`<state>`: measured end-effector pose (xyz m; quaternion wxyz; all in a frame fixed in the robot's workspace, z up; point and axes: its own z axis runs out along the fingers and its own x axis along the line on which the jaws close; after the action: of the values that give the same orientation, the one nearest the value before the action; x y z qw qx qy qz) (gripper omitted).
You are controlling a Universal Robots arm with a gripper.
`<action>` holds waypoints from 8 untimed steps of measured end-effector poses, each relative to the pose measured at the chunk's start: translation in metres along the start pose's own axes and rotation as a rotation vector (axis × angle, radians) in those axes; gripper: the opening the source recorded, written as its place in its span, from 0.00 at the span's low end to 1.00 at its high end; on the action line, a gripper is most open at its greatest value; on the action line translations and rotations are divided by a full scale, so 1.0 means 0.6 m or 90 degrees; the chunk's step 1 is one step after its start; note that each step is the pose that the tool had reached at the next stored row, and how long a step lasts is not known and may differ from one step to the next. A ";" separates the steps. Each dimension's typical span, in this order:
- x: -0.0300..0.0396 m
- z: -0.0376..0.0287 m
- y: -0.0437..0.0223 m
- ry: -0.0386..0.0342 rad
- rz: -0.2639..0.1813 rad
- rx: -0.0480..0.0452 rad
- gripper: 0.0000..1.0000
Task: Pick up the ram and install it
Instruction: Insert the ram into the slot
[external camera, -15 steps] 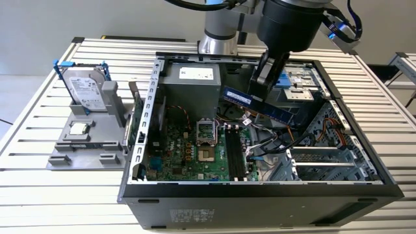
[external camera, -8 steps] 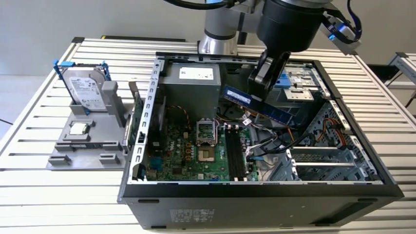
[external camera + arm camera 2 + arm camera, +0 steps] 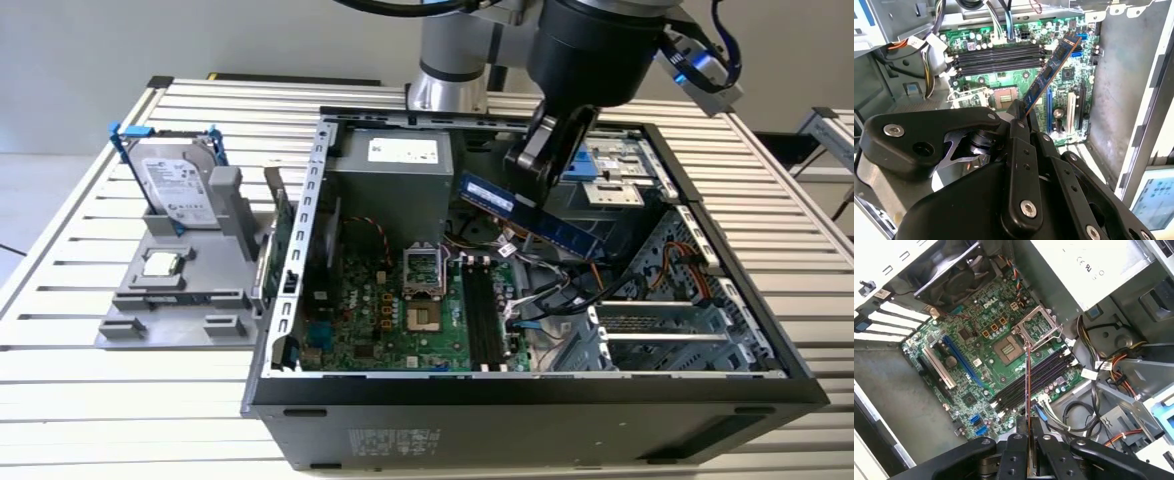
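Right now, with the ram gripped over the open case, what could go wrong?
1. The ram hangs tilted in the gripper, not parallel to the empty memory slots; it could enter skewed and jam.
2. Loose cables lie right beside the slots and might snag or get pinched.
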<state>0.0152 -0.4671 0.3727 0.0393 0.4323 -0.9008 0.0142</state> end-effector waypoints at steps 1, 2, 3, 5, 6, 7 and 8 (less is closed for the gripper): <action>0.000 0.000 0.000 -0.0001 0.005 -0.0004 0.00; 0.000 0.000 0.000 -0.0001 0.009 -0.0008 0.00; 0.000 0.000 0.000 -0.0001 0.013 -0.0011 0.00; 0.000 0.000 0.000 -0.0002 0.020 -0.0017 0.00; 0.000 0.000 0.000 -0.0002 0.023 -0.0019 0.00; 0.000 0.000 0.000 -0.0003 0.025 -0.0021 0.00; 0.000 0.000 0.000 -0.0004 0.028 -0.0021 0.00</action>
<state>0.0152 -0.4671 0.3727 0.0395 0.4126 -0.9100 0.0134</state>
